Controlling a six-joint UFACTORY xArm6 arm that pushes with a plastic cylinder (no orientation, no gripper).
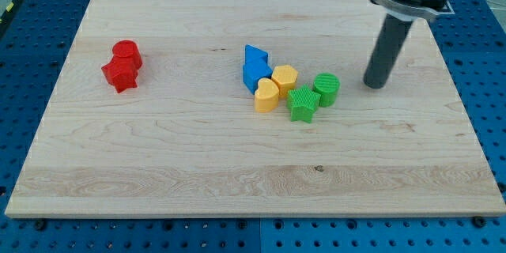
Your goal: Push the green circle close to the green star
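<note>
The green circle (326,88) stands on the wooden board right of centre. The green star (303,103) lies just below and left of it, touching it. My tip (374,85) rests on the board to the right of the green circle, with a gap of about one block width between them. The dark rod rises from the tip toward the view's top right.
A yellow hexagon (285,79) and a yellow heart-like block (266,95) sit left of the green star. Two blue blocks (254,67) lie left of those. A red circle (126,52) and a red star (120,73) sit at the view's left. The board's right edge (466,111) is near the tip.
</note>
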